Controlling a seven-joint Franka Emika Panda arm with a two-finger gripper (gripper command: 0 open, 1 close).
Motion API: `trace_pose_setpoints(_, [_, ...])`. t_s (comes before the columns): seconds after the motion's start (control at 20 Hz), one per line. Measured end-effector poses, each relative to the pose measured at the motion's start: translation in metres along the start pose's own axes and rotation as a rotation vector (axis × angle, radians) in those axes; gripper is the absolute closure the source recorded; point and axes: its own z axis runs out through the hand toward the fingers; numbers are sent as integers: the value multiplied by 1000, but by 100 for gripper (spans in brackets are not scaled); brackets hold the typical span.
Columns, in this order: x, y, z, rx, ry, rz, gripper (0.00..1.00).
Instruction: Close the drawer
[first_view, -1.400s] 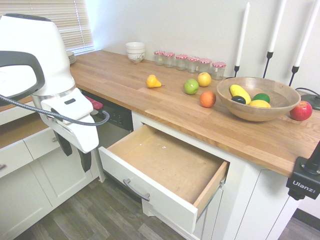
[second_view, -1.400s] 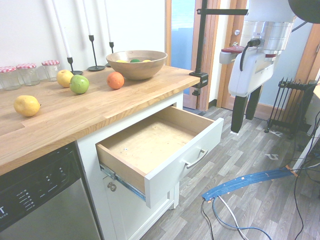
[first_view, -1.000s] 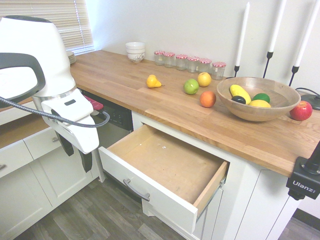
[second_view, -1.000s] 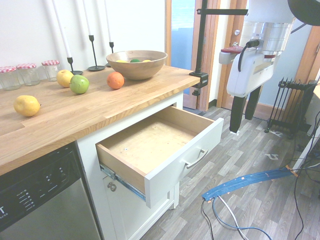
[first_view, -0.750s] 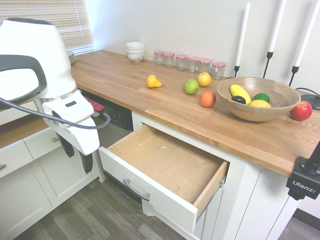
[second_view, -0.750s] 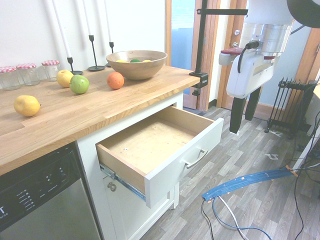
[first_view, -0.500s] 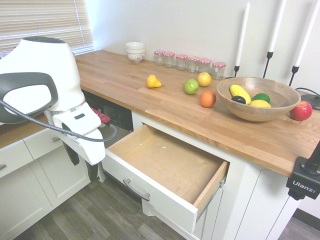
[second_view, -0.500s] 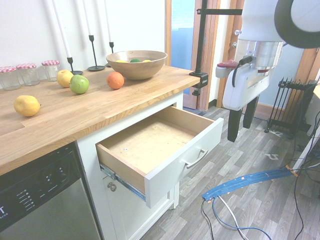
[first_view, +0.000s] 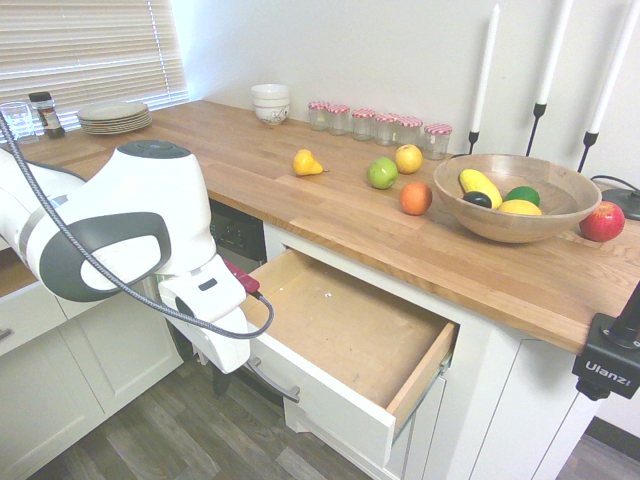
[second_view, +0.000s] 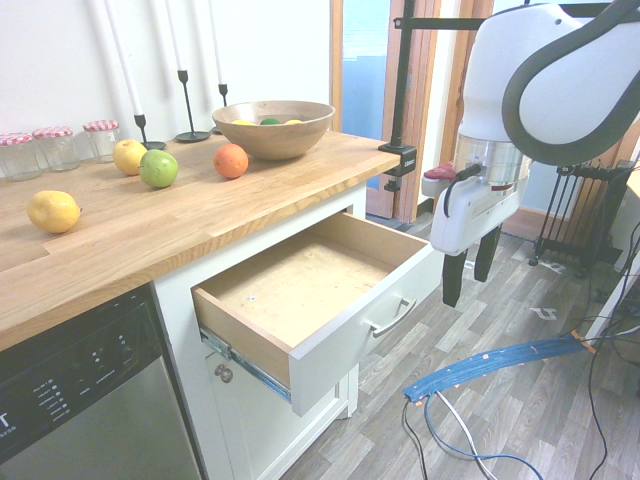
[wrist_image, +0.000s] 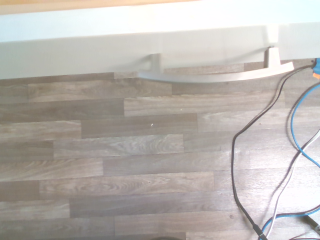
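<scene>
"Where is the drawer (second_view: 330, 330) sitting?"

"It's jutting out from under the counter (first_view: 330, 215), its pale bottom showing, and its front is carrying the curved handle (second_view: 393, 317)."

"And the gripper (second_view: 469, 280)?"

"It's hanging outside the drawer, near the front, pointing down. Its two dark fingers (second_view: 453, 279) are standing wide apart, holding nothing."

"What is the wrist view showing?"

"The handle is running along the front, and the wooden floor (wrist_image: 125, 150) is stretching beyond it."

"What's lying on the counter?"

"A pear (first_view: 306, 163), a green apple (first_view: 382, 173), a yellow fruit (first_view: 408, 158) and an orange (first_view: 415, 198) are resting there. The wooden bowl (first_view: 515, 205) is holding more fruit, and a red apple (first_view: 603, 222) is sitting just beside it."

"Anything further back?"

"Lidded jars (first_view: 387, 129) are lining up near the wall, white bowls (first_view: 271, 103) are standing stacked, and plates (first_view: 114, 118) are lying in a pile by the blinds (first_view: 90, 50). Three white candles (first_view: 485, 80) are rising from black holders (first_view: 473, 142)."
</scene>
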Motion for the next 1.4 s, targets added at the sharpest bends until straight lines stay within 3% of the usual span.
trace_pose_setpoints(1.05, [42, -1, 119, -36, 3, 11, 0])
trace_pose_setpoints(1.4, [56, -12, 145, -27, 72, -7, 0])
